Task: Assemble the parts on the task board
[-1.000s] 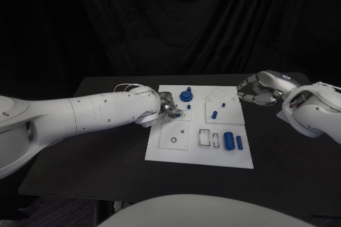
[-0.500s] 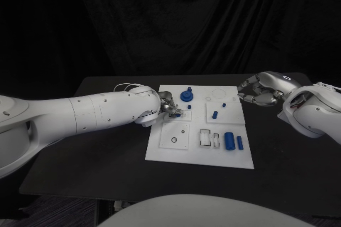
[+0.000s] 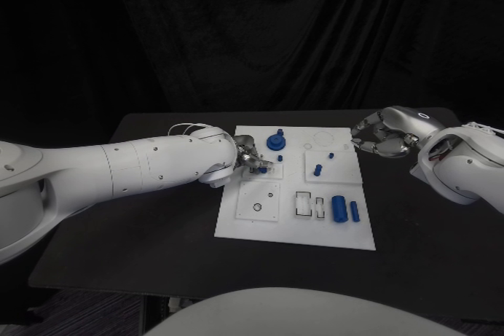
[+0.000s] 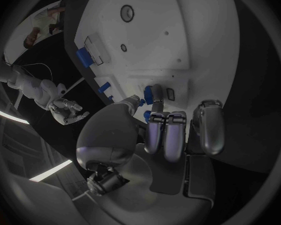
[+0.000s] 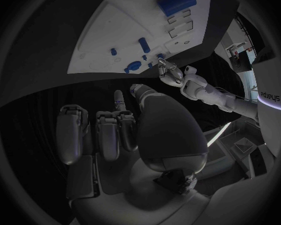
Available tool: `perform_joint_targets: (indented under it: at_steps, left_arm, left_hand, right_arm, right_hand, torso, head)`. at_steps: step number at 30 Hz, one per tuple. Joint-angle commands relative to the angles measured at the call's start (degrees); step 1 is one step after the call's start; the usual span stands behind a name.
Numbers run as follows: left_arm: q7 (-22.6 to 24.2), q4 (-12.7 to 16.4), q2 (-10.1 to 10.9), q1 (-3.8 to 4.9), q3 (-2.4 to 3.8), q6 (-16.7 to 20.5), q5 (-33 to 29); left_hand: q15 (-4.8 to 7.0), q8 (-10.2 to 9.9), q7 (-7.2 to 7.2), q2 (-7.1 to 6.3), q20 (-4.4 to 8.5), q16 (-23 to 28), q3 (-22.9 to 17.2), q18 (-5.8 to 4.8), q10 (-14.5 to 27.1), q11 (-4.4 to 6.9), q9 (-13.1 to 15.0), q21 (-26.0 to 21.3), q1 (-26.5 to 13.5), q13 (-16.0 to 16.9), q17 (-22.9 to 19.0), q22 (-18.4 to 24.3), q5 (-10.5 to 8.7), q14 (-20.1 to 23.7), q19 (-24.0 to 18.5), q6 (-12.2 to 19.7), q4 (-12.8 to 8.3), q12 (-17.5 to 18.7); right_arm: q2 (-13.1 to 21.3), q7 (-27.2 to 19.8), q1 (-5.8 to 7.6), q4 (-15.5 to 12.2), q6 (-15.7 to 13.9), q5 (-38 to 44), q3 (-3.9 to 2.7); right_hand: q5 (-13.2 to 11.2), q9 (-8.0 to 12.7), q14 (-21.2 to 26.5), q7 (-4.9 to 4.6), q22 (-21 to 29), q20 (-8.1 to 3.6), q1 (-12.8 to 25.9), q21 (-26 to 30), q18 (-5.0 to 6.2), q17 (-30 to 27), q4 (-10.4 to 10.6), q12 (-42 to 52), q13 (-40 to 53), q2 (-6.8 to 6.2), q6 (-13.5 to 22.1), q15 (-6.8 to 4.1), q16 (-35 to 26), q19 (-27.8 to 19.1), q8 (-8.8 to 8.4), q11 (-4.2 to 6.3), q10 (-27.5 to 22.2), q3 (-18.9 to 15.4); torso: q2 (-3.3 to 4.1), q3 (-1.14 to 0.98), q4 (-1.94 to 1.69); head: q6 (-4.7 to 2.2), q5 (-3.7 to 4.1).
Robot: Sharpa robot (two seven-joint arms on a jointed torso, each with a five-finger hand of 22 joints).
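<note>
Table (image 3: 157, 227): black, carries the board mid-way.
Board (image 3: 289, 230): white plate, flat, stiff; sits betw. the two arms, several square insets w/ holes and slots.
L hand (image 3: 247, 156): over board's left-rear part, fingertips (image 4: 156, 92) down at a small blue peg (image 4: 148, 94). Wrist view shows thumb and a finger closed on that peg, other fingers curled alongside. So: clamped on peg, which is at or just above the small inset plate (image 3: 265, 170).
R hand (image 3: 383, 132): off board's right-rear corner, above table, fingers curled in, nothing in them, touching nothing.
Big blue cylinder (image 3: 338, 208): lies on board's near-right part, thin blue rod (image 3: 354, 211) just beside it.
Blue knob (image 3: 275, 141): stands upright at board's rear, near L hand.
Short blue pegs (image 3: 316, 170): on right-rear inset, apart from both hands.
Handling (my guess): parts look like hard plastic, light, smooth, prob. slippery; won't bend or crush. Small peg easy to tilt or drop, so pinch it mid-shaft, keep axis upright over hole. Cylinder: take across its width, near middle.
</note>
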State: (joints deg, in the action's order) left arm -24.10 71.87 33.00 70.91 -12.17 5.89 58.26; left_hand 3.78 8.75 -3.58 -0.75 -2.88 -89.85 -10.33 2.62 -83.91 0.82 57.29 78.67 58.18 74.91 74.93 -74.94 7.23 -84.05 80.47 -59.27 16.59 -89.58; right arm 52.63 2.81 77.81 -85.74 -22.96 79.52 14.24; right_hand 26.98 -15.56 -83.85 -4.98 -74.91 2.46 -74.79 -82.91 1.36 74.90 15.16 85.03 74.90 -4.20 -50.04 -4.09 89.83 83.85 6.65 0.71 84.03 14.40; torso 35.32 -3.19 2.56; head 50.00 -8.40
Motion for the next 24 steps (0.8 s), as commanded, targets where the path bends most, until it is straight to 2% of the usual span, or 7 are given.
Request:
perform_joint_targets:
  at_steps: [1,12,13,20,21,22,24]
  left_arm:
    - [1.18,-0.06,0.0,-0.15,0.0,-0.51,-0.17]
    - [1.22,-0.1,0.01,-0.16,0.0,-0.6,-0.17]
    - [1.29,-0.1,0.02,-0.16,0.0,-0.5,-0.17]
    - [1.82,-0.1,0.09,-0.17,0.0,0.01,-0.17]
    - [1.87,-0.1,0.09,-0.17,0.0,0.03,-0.17]
    - [1.9,-0.1,0.1,-0.17,0.0,0.04,-0.17]
    - [1.96,-0.1,0.09,-0.17,-0.01,0.09,-0.17]
  left_hand:
    - [-0.54,-0.31,0.03,0.14,-0.32,-0.15,0.81,1.15,-5.42,-0.49,0.1,-0.29,-0.79,14.59,15.07,-4.34,-0.72,-5.95,-0.31,0.37,0.02,0.31]
    - [-0.62,-0.29,-0.03,0.42,-0.4,-0.15,2.71,1.16,-5.39,-0.56,0.35,-0.43,-2.14,14.57,15.07,-4.43,-2.02,-5.95,-0.32,0.46,0.06,0.34]
    - [-0.64,-0.24,-0.04,0.74,-0.42,-0.15,3.55,1.16,-5.36,-0.57,0.51,-0.48,-2.83,14.55,15.07,-4.5,-2.78,-5.95,-0.3,0.46,0.07,0.37]
    - [-0.66,0.69,-0.02,1.83,-0.45,-0.15,5.36,1.14,-5.43,-0.58,1.71,-0.49,-4.8,14.6,15.07,-4.74,-2.99,-5.95,-0.19,0.79,0.19,0.3]
    - [-0.62,1.35,0.07,2.25,-0.39,-0.15,6.08,1.14,-5.48,-0.5,2.5,-0.51,-5.8,14.63,15.07,-4.83,-1.71,-5.95,-0.16,0.89,0.17,0.25]
    - [-0.57,1.79,0.1,2.56,-0.38,-0.15,6.64,1.11,-5.52,-0.47,3.06,-0.44,-6.46,14.66,15.07,-4.94,-3.62,-5.95,-0.07,0.95,0.11,0.2]
    - [-0.55,2.1,0.12,2.95,-0.37,-0.15,6.81,1.1,-5.57,-0.45,3.48,-0.43,-6.56,14.7,15.07,-5.01,-3.43,-5.95,-0.02,1.09,0.13,0.15]
  right_arm:
    - [0.02,1.45,-0.15,0.02,0.58,0.13,-0.05]
    - [0.01,1.68,-0.16,0.02,0.87,0.13,-0.05]
    - [0.02,1.7,-0.17,0.02,0.89,0.13,-0.05]
    - [0.04,1.76,-0.17,0.04,0.96,0.13,-0.05]
    - [0.03,1.76,-0.17,0.04,0.98,0.12,-0.05]
    - [0.02,1.77,-0.18,0.04,0.99,0.12,-0.05]
    - [0.0,1.77,-0.18,0.05,1.01,0.12,-0.05]
  right_hand:
    - [0.3,0.08,-6.15,-0.06,-12.52,0.35,-0.65,0.24,0.58,15.1,-0.04,-0.33,7.86,-0.04,-0.34,0.42,0.17,1.62,-0.29,-0.3,0.85,0.24]
    - [0.3,0.11,-6.15,-0.06,-12.51,0.35,-0.78,0.26,0.59,15.1,-0.16,-0.35,7.83,-0.04,-0.41,0.41,0.17,1.62,-0.3,-0.29,0.84,0.32]
    - [0.3,0.11,-6.15,-0.06,-12.51,0.35,-0.78,0.26,0.59,15.1,-0.16,-0.35,7.83,-0.04,-0.41,0.41,0.17,1.62,-0.3,-0.29,0.84,0.32]
    - [0.3,0.12,-6.15,-0.06,-12.5,0.35,-0.85,0.29,0.6,15.1,-0.22,-0.44,7.71,-0.04,-0.44,0.41,0.17,1.6,-0.31,-0.29,0.76,0.36]
    - [0.3,0.12,-6.15,-0.06,-12.5,0.35,-0.85,0.29,0.6,15.1,-0.22,-0.44,7.71,-0.04,-0.44,0.41,0.17,1.6,-0.31,-0.29,0.76,0.36]
    - [0.3,0.12,-6.15,-0.06,-12.5,0.35,-0.85,0.29,0.6,15.1,-0.22,-0.44,7.71,-0.04,-0.44,0.41,0.17,1.6,-0.31,-0.29,0.76,0.36]
    - [0.3,0.12,-6.15,-0.06,-12.5,0.35,-0.85,0.29,0.6,15.1,-0.22,-0.44,7.71,-0.04,-0.44,0.41,0.17,1.6,-0.31,-0.29,0.76,0.36]
  torso:
    - [-0.03,-0.01,0.06]
    - [-0.01,-0.03,0.02]
    - [0.0,-0.03,0.02]
    - [-0.02,-0.01,0.05]
    - [-0.01,0.0,0.05]
    - [-0.02,0.0,0.06]
    - [-0.03,0.01,0.07]
  head:
    - [0.0,-0.1]
    - [0.0,-0.07]
    - [0.0,-0.09]
    - [0.0,-0.15]
    - [0.0,-0.16]
    - [0.0,-0.16]
    - [0.0,-0.19]
